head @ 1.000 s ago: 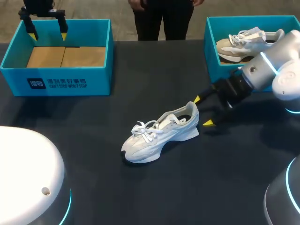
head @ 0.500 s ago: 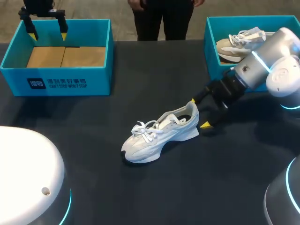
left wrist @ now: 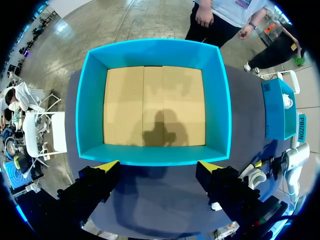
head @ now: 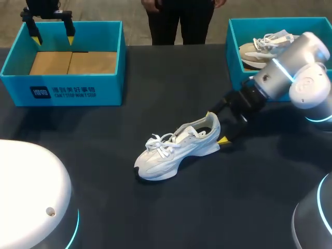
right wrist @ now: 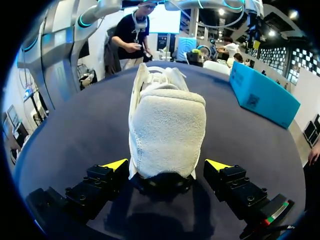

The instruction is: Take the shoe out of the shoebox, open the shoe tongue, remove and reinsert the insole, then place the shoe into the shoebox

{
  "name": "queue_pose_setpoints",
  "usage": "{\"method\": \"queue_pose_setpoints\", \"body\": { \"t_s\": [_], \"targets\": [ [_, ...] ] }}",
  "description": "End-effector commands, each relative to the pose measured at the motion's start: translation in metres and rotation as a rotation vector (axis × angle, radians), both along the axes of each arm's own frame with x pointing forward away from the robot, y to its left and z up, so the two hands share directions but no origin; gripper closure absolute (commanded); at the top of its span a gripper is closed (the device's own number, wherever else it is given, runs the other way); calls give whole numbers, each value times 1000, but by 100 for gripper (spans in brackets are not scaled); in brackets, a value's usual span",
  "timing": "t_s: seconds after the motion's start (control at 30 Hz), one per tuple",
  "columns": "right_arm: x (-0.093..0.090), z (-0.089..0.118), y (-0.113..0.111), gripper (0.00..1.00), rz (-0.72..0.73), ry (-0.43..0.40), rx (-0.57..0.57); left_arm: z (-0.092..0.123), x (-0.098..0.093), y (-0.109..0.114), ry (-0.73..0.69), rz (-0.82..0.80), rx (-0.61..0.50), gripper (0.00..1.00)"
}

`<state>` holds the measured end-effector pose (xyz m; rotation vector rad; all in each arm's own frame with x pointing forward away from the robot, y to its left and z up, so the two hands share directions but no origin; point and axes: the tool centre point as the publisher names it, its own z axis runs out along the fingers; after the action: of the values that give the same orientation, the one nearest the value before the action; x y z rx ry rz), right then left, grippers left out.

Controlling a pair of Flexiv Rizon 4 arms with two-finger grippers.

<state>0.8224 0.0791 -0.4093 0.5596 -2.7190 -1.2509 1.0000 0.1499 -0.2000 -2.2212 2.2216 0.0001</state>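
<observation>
Right gripper (head: 216, 127) is spread wide right now, low over the table (head: 104, 202), with the heel of the shoe (head: 176, 148) sitting in the gap between my fingers (right wrist: 235, 187). From the wrist view there's a sliver of space on both sides of the heel, so I'm not clamped on it, just straddling it. The shoe stands on its sole, out of any box, and runs straight ahead of this gripper: heel closest to me, laces and toe at the far end. It's a pale cream sneaker with a fuzzy-looking heel panel and a dark bit of sole at the back. Can't tell from here what the tongue or insole are doing

Behind that arm, back toward its elbow, is the right box (head: 233, 62), teal, with the other shoe (head: 264, 46) lying inside it

Left gripper (left wrist: 158, 166) is also open wide and holding nothing. It hangs above the left box (left wrist: 150, 155), pointing down, tips just short of the box's near wall, so the whole box sits ahead of and below the fingers. Inside I only see the brown cardboard floor with my own shadow on it. That gripper is well apart from the shoe, which lies way off to the side, near my other arm
</observation>
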Motion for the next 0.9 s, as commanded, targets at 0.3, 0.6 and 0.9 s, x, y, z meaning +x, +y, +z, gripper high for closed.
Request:
{"method": "queue_pose_setpoints", "body": {
  "t_s": [0.3,0.6,0.9],
  "targets": [
    [-5,-2,17,0,43,22,-8,0,0,0,0,0,0,0],
    [-3,-5,28,0,63,27,-13,0,0,0,0,0,0,0],
    [-9,-7,27,51,65,39,-28,0,0,0,0,0,0,0]
  ]
}}
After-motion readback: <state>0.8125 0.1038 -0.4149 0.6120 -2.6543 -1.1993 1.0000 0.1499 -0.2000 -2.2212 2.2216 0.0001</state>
